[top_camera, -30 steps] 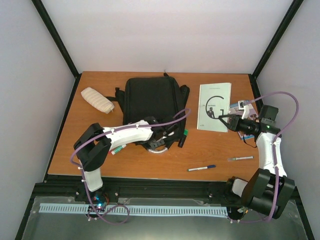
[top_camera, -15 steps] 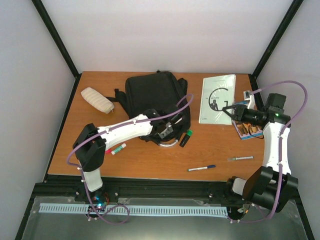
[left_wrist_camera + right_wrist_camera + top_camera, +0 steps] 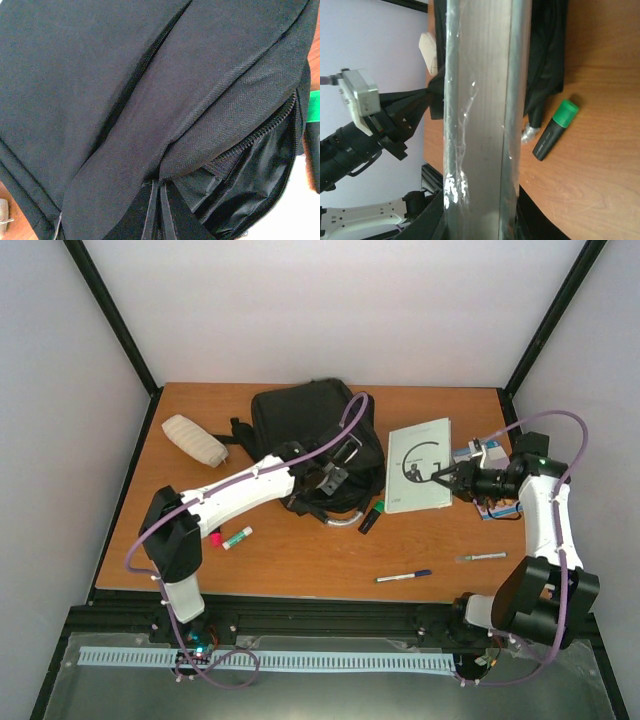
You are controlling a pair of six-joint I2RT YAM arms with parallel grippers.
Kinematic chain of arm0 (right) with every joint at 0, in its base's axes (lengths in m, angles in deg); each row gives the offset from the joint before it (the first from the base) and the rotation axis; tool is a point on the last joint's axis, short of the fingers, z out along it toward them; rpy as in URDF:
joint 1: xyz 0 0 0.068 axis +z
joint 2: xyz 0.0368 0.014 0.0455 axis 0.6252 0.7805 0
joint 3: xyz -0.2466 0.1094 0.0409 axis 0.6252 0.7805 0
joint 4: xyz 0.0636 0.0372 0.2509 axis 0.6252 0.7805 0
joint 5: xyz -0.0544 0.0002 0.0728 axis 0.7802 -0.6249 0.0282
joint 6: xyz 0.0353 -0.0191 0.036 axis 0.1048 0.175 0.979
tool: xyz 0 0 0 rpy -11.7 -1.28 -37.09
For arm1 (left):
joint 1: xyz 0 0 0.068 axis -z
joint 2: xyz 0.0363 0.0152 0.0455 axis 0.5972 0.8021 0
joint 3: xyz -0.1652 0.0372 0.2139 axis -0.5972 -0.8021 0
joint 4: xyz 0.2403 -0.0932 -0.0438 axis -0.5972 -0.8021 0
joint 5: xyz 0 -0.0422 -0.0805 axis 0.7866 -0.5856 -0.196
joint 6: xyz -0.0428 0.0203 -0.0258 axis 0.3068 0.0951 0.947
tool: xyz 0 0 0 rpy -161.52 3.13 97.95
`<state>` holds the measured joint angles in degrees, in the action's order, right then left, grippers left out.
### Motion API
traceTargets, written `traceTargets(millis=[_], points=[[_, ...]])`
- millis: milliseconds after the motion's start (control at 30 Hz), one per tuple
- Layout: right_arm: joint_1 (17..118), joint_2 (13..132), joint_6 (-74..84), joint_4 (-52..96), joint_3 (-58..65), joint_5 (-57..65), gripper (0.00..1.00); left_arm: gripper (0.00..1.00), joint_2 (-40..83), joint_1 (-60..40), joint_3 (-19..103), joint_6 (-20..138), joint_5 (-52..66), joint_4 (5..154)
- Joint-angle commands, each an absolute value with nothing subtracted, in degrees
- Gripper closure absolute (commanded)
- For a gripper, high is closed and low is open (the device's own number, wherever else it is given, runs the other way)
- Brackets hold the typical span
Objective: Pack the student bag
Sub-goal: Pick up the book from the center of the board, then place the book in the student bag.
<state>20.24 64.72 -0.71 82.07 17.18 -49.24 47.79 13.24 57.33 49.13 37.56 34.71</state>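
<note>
Nothing is legible; the print on the white booklet is too small.

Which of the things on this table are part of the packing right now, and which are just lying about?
In hand: student bag, pinched by the left gripper; white booklet, held by the right gripper.
Lying about: cream pouch, green highlighter, blue pen, silver pen, two markers.

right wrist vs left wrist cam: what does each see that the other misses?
Right wrist only: the wrapped book edge-on, filling the middle, the cream pouch, and the left gripper pinching the student bag. Left wrist only: the bag's open zip and inner lining. Both: the bag, the green highlighter, the wooden table.
</note>
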Motion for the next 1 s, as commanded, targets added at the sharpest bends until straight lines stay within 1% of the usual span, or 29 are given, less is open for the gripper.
traceTargets(millis=[0, 233, 467, 567, 667, 767, 867, 967], points=[[20.76, 66.36, 0.10, 85.05, 16.11, -52.41, 0.97, 0.99, 45.70, 12.10, 59.99, 53.27, 38.28, 39.06], [23.51, 67.37, -0.06, 87.98, 18.39, -48.64, 0.97, 0.99, 45.66, 11.92, 58.57, 56.27, 37.39, 41.56], [31.00, 67.15, 1.89, 85.70, 22.63, -50.03, 0.97, 0.99, 45.56, 11.89, 58.65, 57.68, 37.04, 42.45], [33.51, 67.79, 2.99, 84.09, 23.70, -53.25, 0.97, 0.99, 45.05, 11.94, 58.86, 57.74, 36.89, 42.64], [35.91, 68.66, 4.45, 81.42, 24.15, -55.16, 0.97, 0.99, 44.03, 11.94, 58.72, 57.77, 36.15, 43.06], [38.23, 69.08, 8.32, 75.65, 26.00, -55.20, 0.97, 0.99, 42.99, 11.94, 58.12, 57.53, 35.16, 43.64], [39.70, 70.16, 12.05, 69.08, 27.74, -59.20, 0.97, 0.99, 42.06, 11.89, 58.11, 57.62, 34.66, 43.58], [40.90, 72.66, 12.54, 65.97, 26.76, -60.98, 0.97, 0.99, 40.74, 11.91, 57.34, 57.45, 34.11, 44.32]])
